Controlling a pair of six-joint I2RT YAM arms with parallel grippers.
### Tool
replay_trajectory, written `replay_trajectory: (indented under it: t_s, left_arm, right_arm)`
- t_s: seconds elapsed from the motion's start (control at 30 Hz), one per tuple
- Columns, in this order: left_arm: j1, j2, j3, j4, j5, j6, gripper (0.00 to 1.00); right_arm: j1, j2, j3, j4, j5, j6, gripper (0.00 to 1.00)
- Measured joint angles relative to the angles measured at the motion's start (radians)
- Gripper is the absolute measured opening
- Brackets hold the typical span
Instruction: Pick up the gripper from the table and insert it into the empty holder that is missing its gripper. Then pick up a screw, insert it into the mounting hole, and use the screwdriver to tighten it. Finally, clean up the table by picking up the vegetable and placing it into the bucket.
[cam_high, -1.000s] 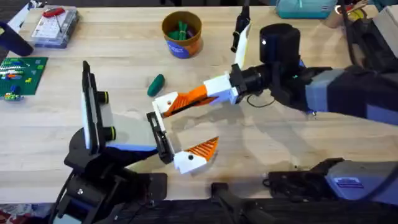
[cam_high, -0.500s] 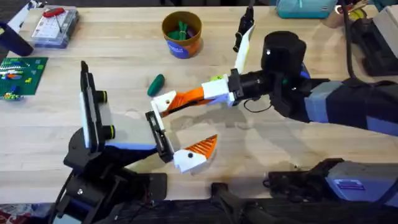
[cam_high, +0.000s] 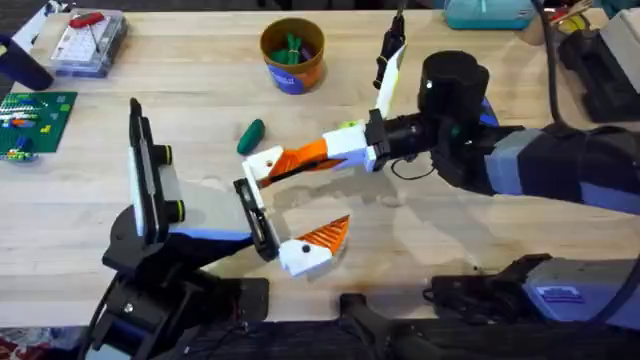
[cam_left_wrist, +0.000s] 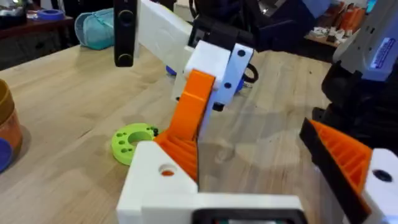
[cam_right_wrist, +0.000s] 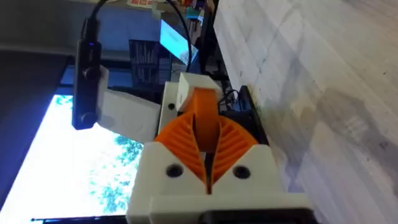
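Pale wooden table (cam_high: 520, 240), and the right gripper (cam_high: 272, 172) has its orange pads pinched shut on the gripper (cam_high: 268, 163), white base touching the holder (cam_high: 256, 215). Left gripper (cam_high: 300, 250): grip unclear. Vegetable (cam_high: 250, 135) lies near the bucket (cam_high: 293, 55).

The light wooden table (cam_high: 120, 110) carried the vegetable (cam_high: 250, 135) near centre, the bucket (cam_high: 292, 56) at twelve o'clock, a green board (cam_high: 32, 120) at nine o'clock.
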Motion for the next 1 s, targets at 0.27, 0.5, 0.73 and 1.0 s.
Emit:
replay_trajectory:
  t_s: [0.27, 0.5, 0.73, 1.0]
  left_arm:
    - [0.000, 0.000, 0.000, 0.000, 0.000, -0.002, 0.991]
    - [0.000, 0.000, 0.000, 0.000, 0.000, -0.002, 0.991]
    - [0.000, 0.000, 0.000, 0.000, 0.017, 0.002, 0.991]
    - [0.000, 0.000, 0.000, 0.000, 0.020, 0.002, 0.991]
  right_arm:
    - [-0.001, 0.001, 0.003, -0.001, -0.005, 0.000, 0.007]
    - [-0.001, 0.002, 0.003, -0.001, -0.006, 0.000, 0.007]
    - [0.008, 0.006, 0.003, -0.013, -0.006, 0.001, 0.808]
    - [0.011, 0.009, 0.003, -0.012, -0.006, 0.000, 0.993]
